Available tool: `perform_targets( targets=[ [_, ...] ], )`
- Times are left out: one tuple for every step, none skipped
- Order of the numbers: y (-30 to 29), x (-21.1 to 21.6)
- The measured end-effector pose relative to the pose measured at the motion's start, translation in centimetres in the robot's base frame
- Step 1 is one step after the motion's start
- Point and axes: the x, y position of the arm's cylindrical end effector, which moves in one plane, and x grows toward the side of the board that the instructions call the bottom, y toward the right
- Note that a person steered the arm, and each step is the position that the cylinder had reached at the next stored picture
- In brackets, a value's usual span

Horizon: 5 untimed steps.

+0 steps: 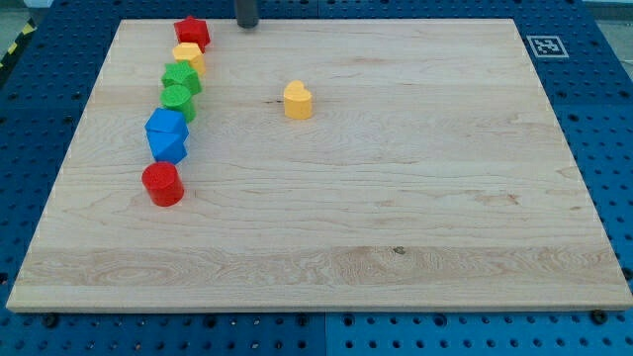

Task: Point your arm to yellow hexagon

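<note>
Camera view shows a wooden board (396,198) lying on a blue perforated table (603,89). No brand name or readable text appears anywhere; the only marking is a small black-and-white square tag (546,45) at the board's top right corner.

My tip (246,26) is at the view's top edge, just on the board's top border. Only the short lower part of the rod is visible. It is a plain rod, so it holds nothing and touches no block. The nearest block is the red star (192,32), to the tip's left with a small gap between.

A column of blocks runs down the board's left side. From top to bottom: the red star, the yellow hexagon (188,54) touching it from below, a green star-like block (182,77), a second green block (179,99) whose shape I cannot tell surely, two blue blocks (166,135) pressed together, and a red cylinder (162,184). The yellow hexagon is down and left from the tip, between the red star and the green blocks.

A yellow heart-like block (297,100) stands alone, down and right from the tip, well apart from the column.

The column is near the left edge but not touching it. The board's whole centre, right side and bottom are open wood.
</note>
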Motion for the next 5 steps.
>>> perform_targets(
  targets=[
    [-6.6, 0.0],
    [-11.9, 0.0],
    [-13.0, 0.1],
    [-12.9, 1.8],
    [-12.9, 4.2]
  ],
)
